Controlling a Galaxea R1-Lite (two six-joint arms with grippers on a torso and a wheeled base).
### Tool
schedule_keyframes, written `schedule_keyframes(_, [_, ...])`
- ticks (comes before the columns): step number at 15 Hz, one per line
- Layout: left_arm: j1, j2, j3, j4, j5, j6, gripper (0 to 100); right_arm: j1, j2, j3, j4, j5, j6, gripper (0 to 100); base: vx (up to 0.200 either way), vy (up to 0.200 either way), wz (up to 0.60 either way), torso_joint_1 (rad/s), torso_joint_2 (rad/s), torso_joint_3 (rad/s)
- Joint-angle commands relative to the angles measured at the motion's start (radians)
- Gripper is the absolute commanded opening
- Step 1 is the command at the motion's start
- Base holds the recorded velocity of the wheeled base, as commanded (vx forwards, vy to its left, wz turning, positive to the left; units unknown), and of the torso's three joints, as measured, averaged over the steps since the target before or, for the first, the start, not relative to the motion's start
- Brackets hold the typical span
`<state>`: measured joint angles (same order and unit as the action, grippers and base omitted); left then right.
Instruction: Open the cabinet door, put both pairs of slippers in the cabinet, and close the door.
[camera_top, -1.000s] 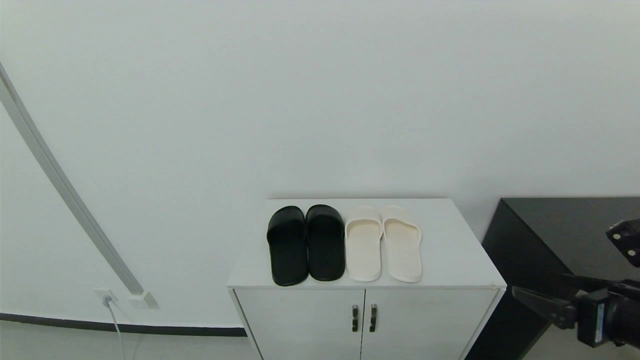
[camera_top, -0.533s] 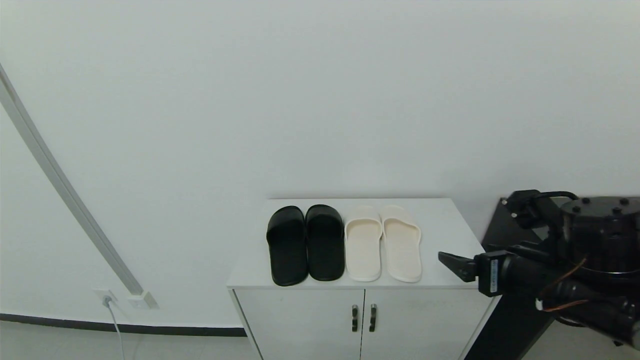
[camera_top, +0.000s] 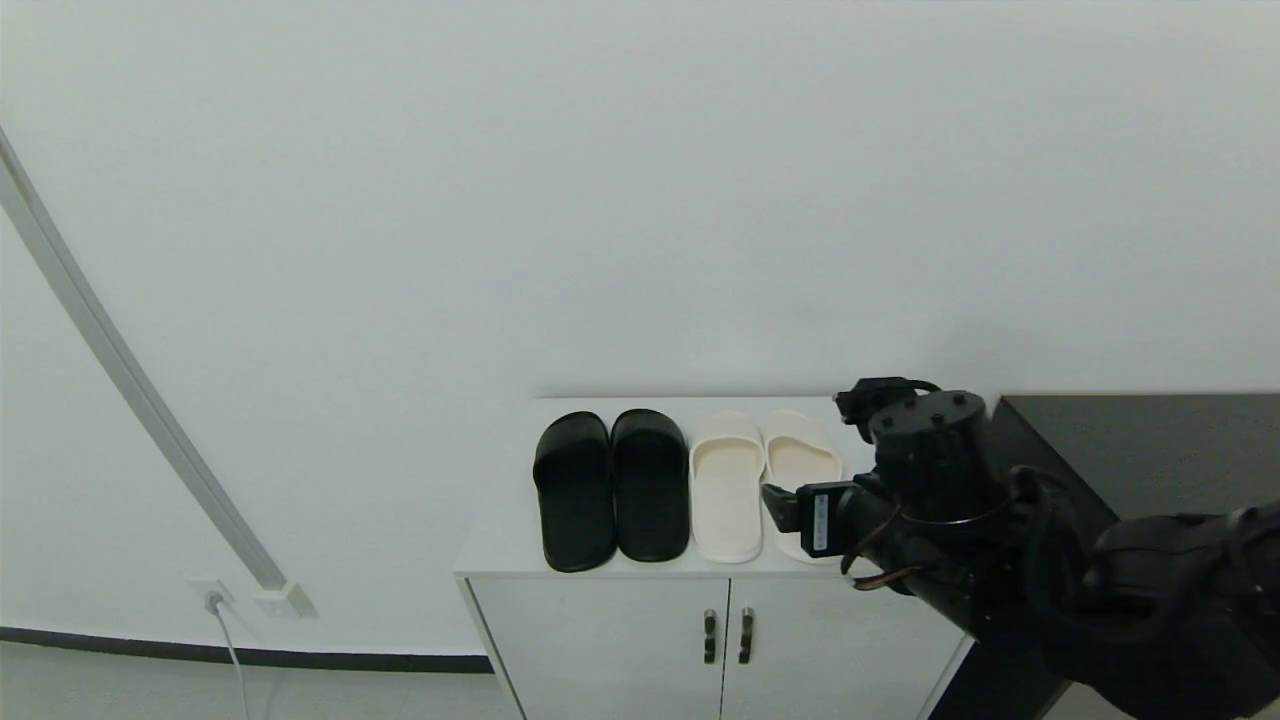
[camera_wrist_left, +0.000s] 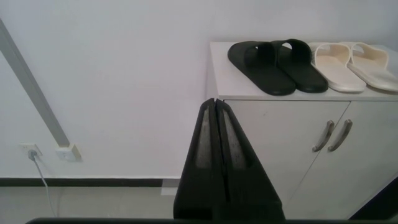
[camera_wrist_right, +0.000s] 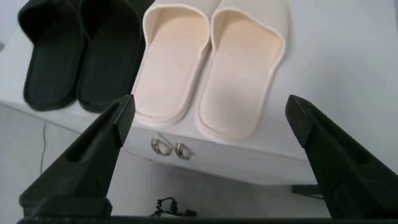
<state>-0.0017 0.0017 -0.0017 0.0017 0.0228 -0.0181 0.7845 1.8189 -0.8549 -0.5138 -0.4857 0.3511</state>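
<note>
A white cabinet (camera_top: 600, 650) stands against the wall with both doors shut, and its two handles (camera_top: 728, 636) meet at the middle. On its top a black pair of slippers (camera_top: 610, 487) lies to the left of a cream pair (camera_top: 727, 485). My right gripper (camera_top: 778, 503) hovers over the heel end of the right cream slipper; in the right wrist view it (camera_wrist_right: 209, 106) is open, its fingers spread wider than the cream pair (camera_wrist_right: 211, 68). My left gripper (camera_wrist_left: 215, 102) is shut and empty, held low in front of the cabinet's (camera_wrist_left: 273, 143) left side.
A black table (camera_top: 1150, 440) adjoins the cabinet on the right. A slanted grey conduit (camera_top: 120, 370) runs down the wall to a socket with a cable (camera_top: 212, 598) at the left. Bare floor lies left of the cabinet.
My right arm has swung in from the lower right edge, leftward and up, to above the cabinet top at the cream slippers. The slippers and doors have not moved.
</note>
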Motion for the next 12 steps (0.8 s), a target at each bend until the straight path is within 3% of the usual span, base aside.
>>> schedule_keyframes(1, [0.000,0.000,0.000,0.000,0.000,0.000,0,0.012,0.112,-0.062,-0.002,-0.016,0.020,100,0.000,0.000,0.00,0.000,0.00,0.000])
schedule_keyframes(12, [0.000,0.000,0.000,0.000,-0.001,0.001,0,-0.034,0.442,-0.305,-0.118,-0.168,0.042,100,0.000,0.000,0.00,0.000,0.00,0.000])
